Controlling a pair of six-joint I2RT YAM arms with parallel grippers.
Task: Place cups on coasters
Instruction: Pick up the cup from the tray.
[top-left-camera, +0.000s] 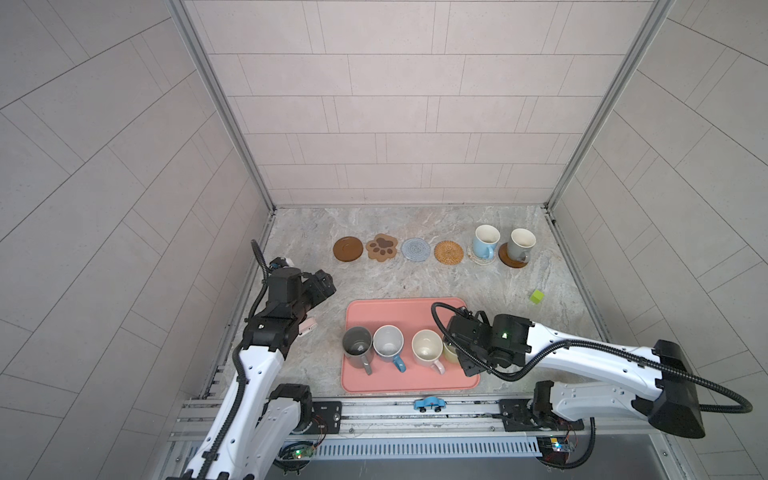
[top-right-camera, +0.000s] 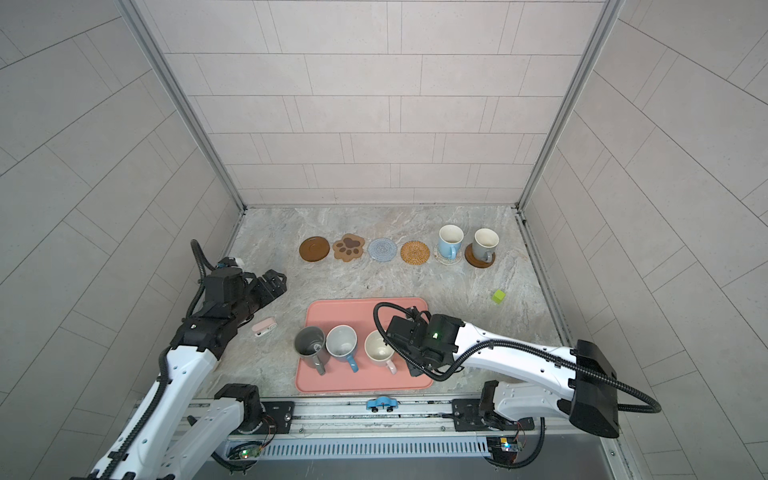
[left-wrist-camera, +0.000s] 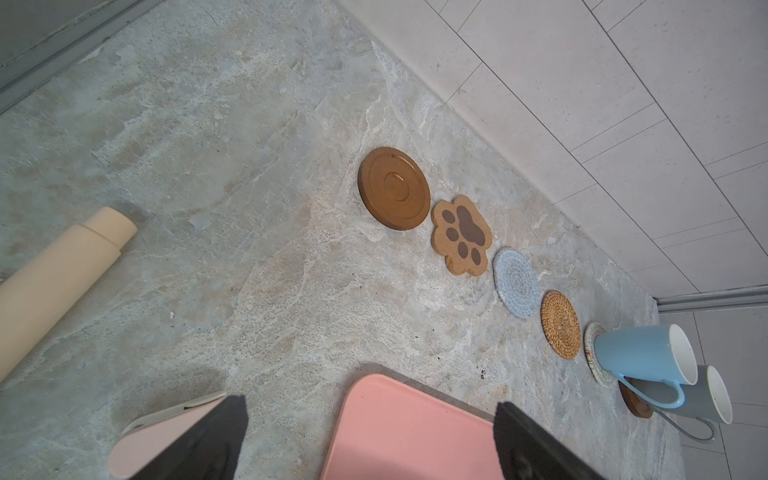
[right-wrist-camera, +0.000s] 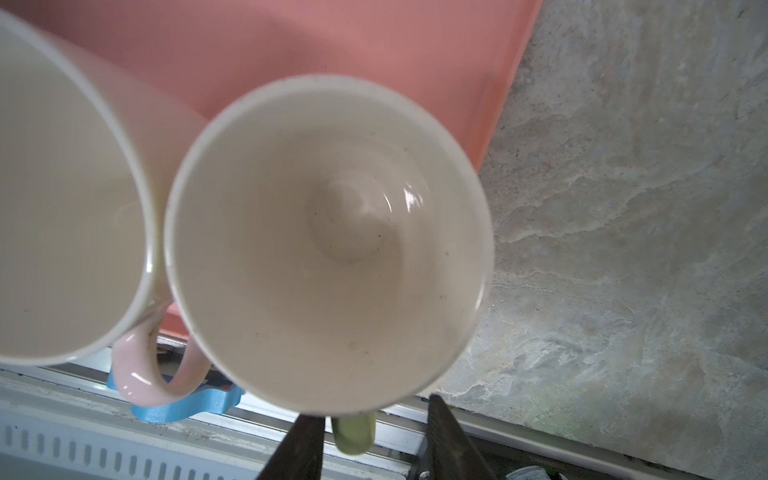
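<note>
Along the back of the table (top-left-camera: 299, 232), two cups (top-left-camera: 485, 243) stand on coasters (top-left-camera: 508, 260) and four coasters lie bare; four cups wait on the pink tray (top-left-camera: 374, 309), the right gripper (right-wrist-camera: 372, 411) part-open astride the handle of the green cup (right-wrist-camera: 328, 245), the left gripper (left-wrist-camera: 370, 403) wide open and empty.

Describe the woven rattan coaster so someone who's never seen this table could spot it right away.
Look past the pink tray toward the back wall. There, in a row, the rattan coaster lies empty between the blue-grey knit coaster and the light blue mug. It alone is golden and woven in a spiral.
</note>
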